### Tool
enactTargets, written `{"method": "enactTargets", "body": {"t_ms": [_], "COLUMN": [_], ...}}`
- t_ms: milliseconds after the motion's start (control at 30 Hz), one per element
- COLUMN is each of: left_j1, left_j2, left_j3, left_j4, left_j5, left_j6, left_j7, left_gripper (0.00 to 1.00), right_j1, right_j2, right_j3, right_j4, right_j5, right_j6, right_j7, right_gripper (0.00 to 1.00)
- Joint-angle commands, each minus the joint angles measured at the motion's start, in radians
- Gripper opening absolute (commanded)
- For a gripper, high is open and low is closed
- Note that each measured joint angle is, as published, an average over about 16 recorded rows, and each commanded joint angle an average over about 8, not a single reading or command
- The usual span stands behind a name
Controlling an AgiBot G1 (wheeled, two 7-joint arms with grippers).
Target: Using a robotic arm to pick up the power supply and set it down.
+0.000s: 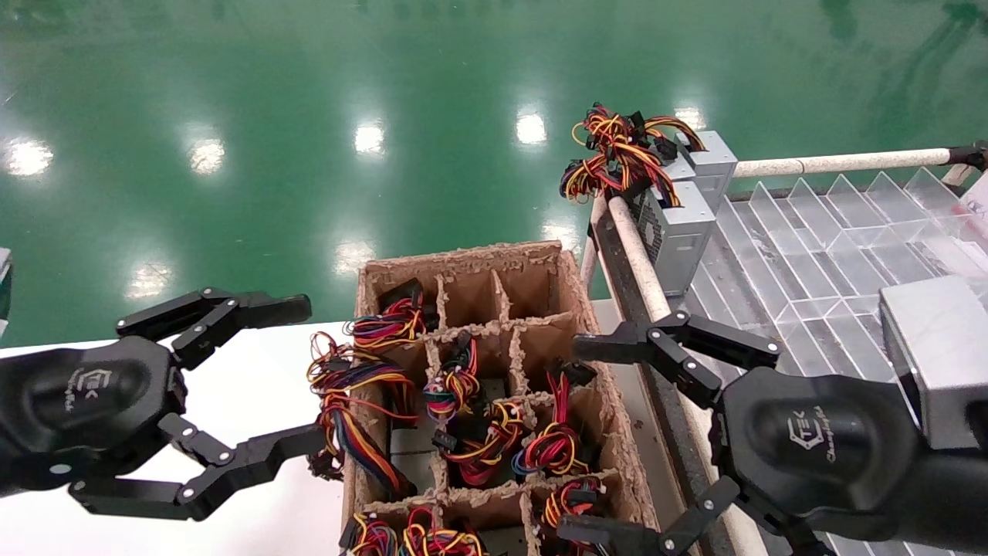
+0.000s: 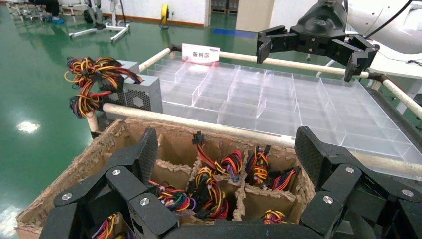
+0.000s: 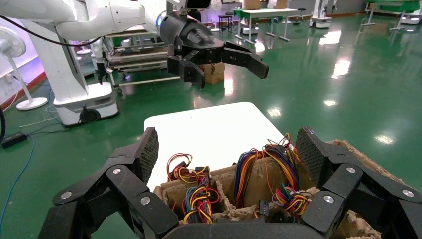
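Two silver-grey power supplies (image 1: 679, 232) (image 2: 137, 94) stand at the far corner of the clear tray, their red, yellow and black wire bundles (image 1: 617, 150) on top. More wire bundles (image 1: 463, 386) poke out of the cells of a brown cardboard box (image 1: 463, 259); the units below them are hidden. My right gripper (image 1: 579, 440) (image 3: 226, 149), on its silver wrist block (image 1: 934, 355), hangs open over the box's right side, holding nothing. My left gripper (image 1: 309, 374) (image 2: 229, 149) is open at the box's left side, also with nothing in it.
A clear divided tray (image 1: 810, 247) (image 2: 278, 99) framed by white tube rails (image 1: 841, 162) lies right of the box. The box rests on a white table (image 1: 255, 371) (image 3: 209, 124). A small sign (image 2: 200, 52) stands at the tray's far edge. Green floor lies beyond.
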Motion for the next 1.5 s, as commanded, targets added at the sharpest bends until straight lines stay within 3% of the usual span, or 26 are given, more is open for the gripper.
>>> {"method": "enactTargets", "body": {"t_ms": [33, 433, 467, 700, 733, 1100, 1167, 1367, 1400, 1500], "left_j1": [0.000, 0.000, 0.000, 0.000, 0.000, 0.000, 0.000, 0.000, 0.000, 0.000], "left_j2": [0.000, 0.000, 0.000, 0.000, 0.000, 0.000, 0.000, 0.000, 0.000, 0.000], "left_j3": [0.000, 0.000, 0.000, 0.000, 0.000, 0.000, 0.000, 0.000, 0.000, 0.000], "left_j4": [0.000, 0.000, 0.000, 0.000, 0.000, 0.000, 0.000, 0.000, 0.000, 0.000], "left_j5": [0.000, 0.000, 0.000, 0.000, 0.000, 0.000, 0.000, 0.000, 0.000, 0.000], "left_j6": [0.000, 0.000, 0.000, 0.000, 0.000, 0.000, 0.000, 0.000, 0.000, 0.000], "left_j7": [0.000, 0.000, 0.000, 0.000, 0.000, 0.000, 0.000, 0.000, 0.000, 0.000], "left_gripper": [1.00, 1.00, 0.95, 0.08, 0.00, 0.00, 0.00, 0.00, 0.00, 0.00], "right_j1": [0.000, 0.000, 0.000, 0.000, 0.000, 0.027, 0.042, 0.064, 0.064, 0.061], "right_j2": [0.000, 0.000, 0.000, -0.001, -0.003, -0.016, -0.011, -0.004, -0.004, -0.006], "right_j3": [0.000, 0.000, 0.000, -0.005, -0.008, -0.104, -0.122, -0.159, -0.163, -0.171], "right_j4": [0.000, 0.000, 0.000, 0.008, 0.013, 0.052, 0.055, 0.056, 0.056, 0.054], "right_j5": [0.000, 0.000, 0.000, -0.006, -0.010, -0.141, -0.177, -0.268, -0.280, -0.311], "right_j6": [0.000, 0.000, 0.000, -0.001, -0.001, -0.039, -0.042, -0.015, -0.007, 0.017], "right_j7": [0.000, 0.000, 0.000, 0.003, 0.005, 0.044, 0.049, 0.052, 0.051, 0.048], "right_gripper": [1.00, 1.00, 1.00, 1.00, 1.00, 1.00, 0.87, 0.12, 0.03, 0.00]}}
